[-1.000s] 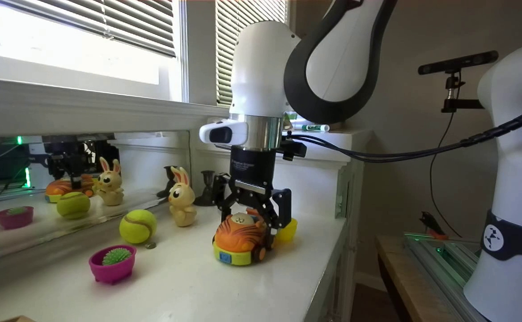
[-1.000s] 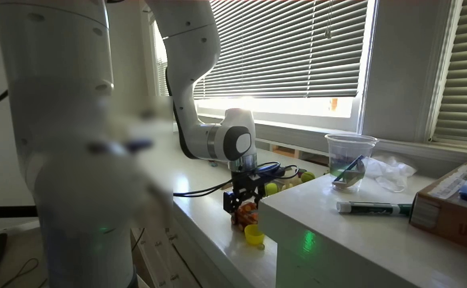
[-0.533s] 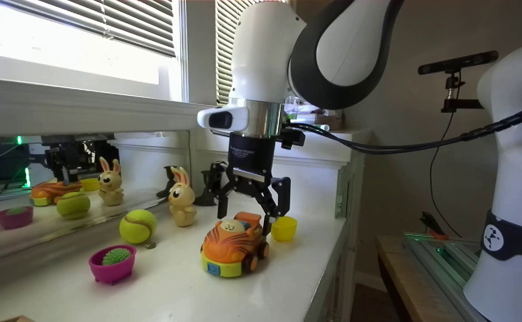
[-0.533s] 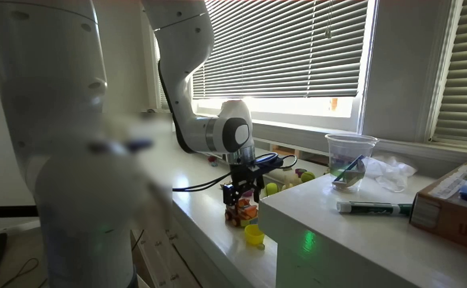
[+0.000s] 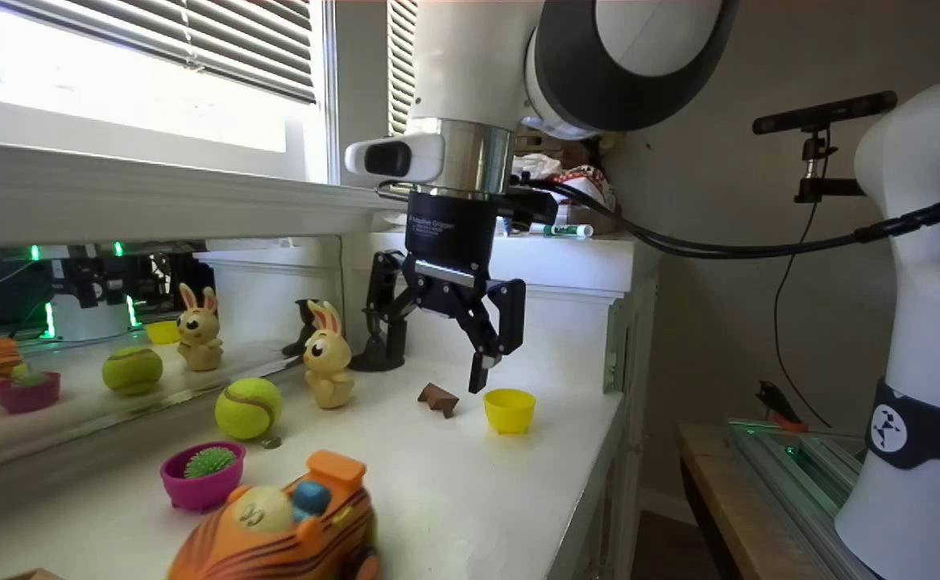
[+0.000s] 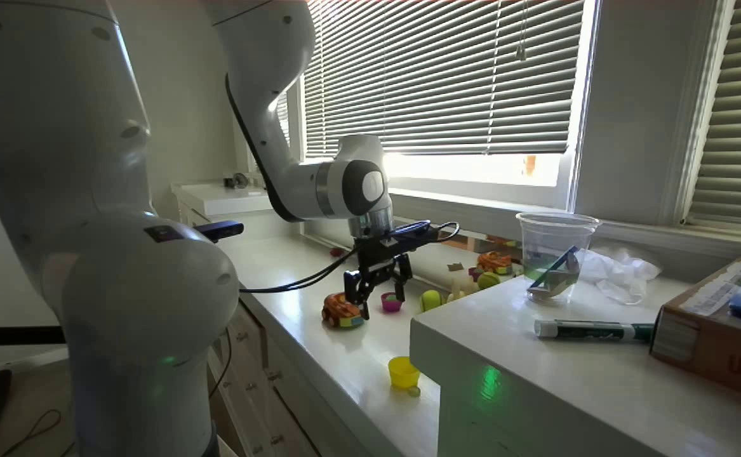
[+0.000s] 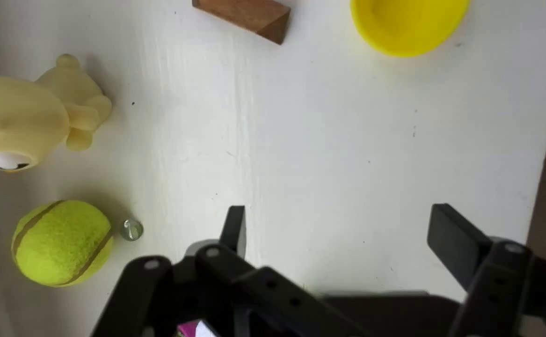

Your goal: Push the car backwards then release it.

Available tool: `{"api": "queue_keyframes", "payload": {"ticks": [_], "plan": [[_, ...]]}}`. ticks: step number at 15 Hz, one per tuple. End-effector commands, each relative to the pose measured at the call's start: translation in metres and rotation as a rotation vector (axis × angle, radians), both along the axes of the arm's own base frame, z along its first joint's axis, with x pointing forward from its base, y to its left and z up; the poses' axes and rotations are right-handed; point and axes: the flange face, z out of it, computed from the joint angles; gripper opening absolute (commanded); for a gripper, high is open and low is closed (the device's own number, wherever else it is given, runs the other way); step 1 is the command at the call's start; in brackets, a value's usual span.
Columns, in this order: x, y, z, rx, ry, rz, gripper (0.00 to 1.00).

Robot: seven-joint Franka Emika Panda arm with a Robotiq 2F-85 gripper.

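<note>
The orange toy car [image 5: 284, 532] stands on the white counter [image 5: 453, 499] at the bottom of an exterior view, partly cut off by the frame edge. It also shows in an exterior view [image 6: 343, 311] on the counter beside the gripper. It is out of sight in the wrist view. My gripper [image 5: 436, 366] is raised above the counter, apart from the car. In the wrist view the gripper [image 7: 340, 229] is wide open with only bare counter between its fingers.
A yellow cup [image 5: 510, 411] and a brown wooden piece [image 5: 439, 399] lie near the gripper. A toy rabbit [image 5: 328, 358], a tennis ball [image 5: 249, 408] and a pink bowl [image 5: 202, 477] with a green spiky ball stand along the mirror side. The counter edge [image 7: 542, 154] runs at the right.
The car was between the gripper's fingers, came out from under them, and has travelled along the counter past the pink bowl. The gripper has risen.
</note>
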Motion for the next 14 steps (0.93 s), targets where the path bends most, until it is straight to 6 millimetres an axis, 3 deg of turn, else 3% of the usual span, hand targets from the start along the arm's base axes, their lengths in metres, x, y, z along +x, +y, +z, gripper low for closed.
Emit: {"api": "queue_keyframes", "payload": {"ticks": [1,2,3,14], "plan": [[-0.007,0.014,0.017,0.006,-0.016,-0.039,1.0],[-0.007,0.018,0.02,-0.001,-0.01,-0.043,1.0],[-0.001,0.01,0.009,0.002,-0.01,-0.018,1.0],[-0.002,0.016,0.013,0.002,-0.012,-0.025,1.0]]}}
